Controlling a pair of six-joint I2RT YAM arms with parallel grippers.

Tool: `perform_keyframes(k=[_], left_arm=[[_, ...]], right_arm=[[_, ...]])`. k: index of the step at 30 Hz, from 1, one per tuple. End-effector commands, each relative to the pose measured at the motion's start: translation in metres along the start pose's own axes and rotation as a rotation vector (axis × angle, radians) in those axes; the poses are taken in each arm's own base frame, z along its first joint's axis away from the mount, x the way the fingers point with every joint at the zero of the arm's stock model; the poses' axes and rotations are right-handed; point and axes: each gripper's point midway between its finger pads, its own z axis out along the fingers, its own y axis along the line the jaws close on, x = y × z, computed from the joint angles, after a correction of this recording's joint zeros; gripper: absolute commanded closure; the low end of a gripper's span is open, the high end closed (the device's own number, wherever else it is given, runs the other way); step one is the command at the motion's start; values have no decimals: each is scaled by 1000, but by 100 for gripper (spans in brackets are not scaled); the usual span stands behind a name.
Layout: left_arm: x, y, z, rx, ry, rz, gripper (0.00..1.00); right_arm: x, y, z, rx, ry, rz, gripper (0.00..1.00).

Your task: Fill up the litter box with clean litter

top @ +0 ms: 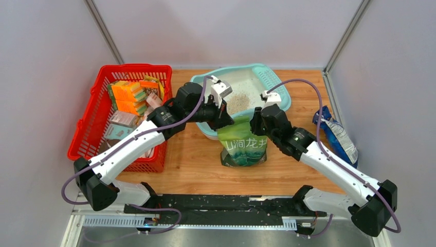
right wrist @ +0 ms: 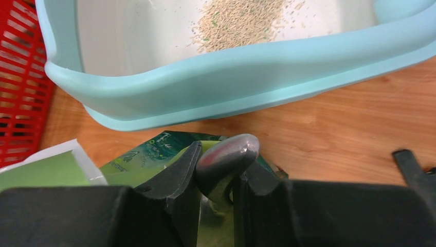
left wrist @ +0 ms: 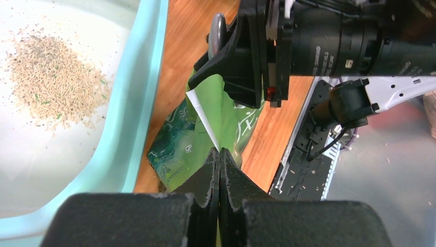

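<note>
Top: litter box (top: 249, 82) sits back-centre on wooden table (top: 190, 159), w/ a small clean litter pile (top: 237, 102) inside, toward its near wall. Green litter bag (top: 242, 146) stands upright just in front; red basket (top: 87, 123) to the L.
L wrist: left gripper (left wrist: 220, 160) pressed together on bag's top edge.
R wrist: right gripper (right wrist: 216, 177) pinching grey metal scoop handle (right wrist: 229, 151) above bag; box w/ litter just beyond.

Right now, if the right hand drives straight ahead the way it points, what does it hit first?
The litter box: its near outer wall faces the right hand across a strip of table. Depth is unclear, so treat that as likely.
</note>
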Motion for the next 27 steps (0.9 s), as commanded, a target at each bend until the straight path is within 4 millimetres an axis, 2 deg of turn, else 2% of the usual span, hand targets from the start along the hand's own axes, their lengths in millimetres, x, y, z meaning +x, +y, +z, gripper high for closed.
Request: perform_keyframes(k=[1, 3, 6, 7, 10, 13, 15, 18, 20, 22, 23, 24, 25, 26, 27], left_arm=[[-52, -22, -27, 47, -171, 67, 100], [-51, -20, -26, 43, -163, 75, 100], [-51, -18, -26, 35, -154, 94, 100], [-51, -18, -26, 34, -152, 101, 100], [-49, -18, -28, 38, -145, 133, 100], [-42, -21, -32, 63, -132, 181, 100], [-38, -25, -36, 85, -130, 233, 100], [-33, -30, -41, 111, -130, 268, 100], [-33, -30, -43, 111, -132, 297, 100], [-32, -31, -44, 115, -130, 301, 100], [-31, -31, -44, 116, -126, 304, 100], [-30, -31, -44, 117, -124, 304, 100], [-29, -32, -44, 123, -121, 303, 100], [-26, -31, -43, 123, -111, 298, 100], [-25, -31, -42, 125, -107, 294, 100]], right_arm=[[63, 13, -2, -68, 309, 222, 100], [57, 14, -2, -77, 305, 256, 100], [44, 15, -3, -117, 250, 183, 100], [33, 16, -7, -165, 204, 78, 100], [11, 22, -23, -269, 98, -87, 100], [2, 24, -42, -354, 26, -254, 100], [6, 24, -50, -401, 16, -351, 100], [30, 23, -62, -492, 56, -481, 100], [43, 12, -60, -458, 93, -491, 100], [37, 0, -54, -375, 47, -471, 100], [46, -7, -49, -350, 43, -477, 100], [37, -13, -49, -312, -27, -484, 100], [16, -16, -45, -263, -140, -477, 100], [15, -17, -43, -235, -191, -492, 100], [21, -33, -35, -150, -221, -505, 100]])
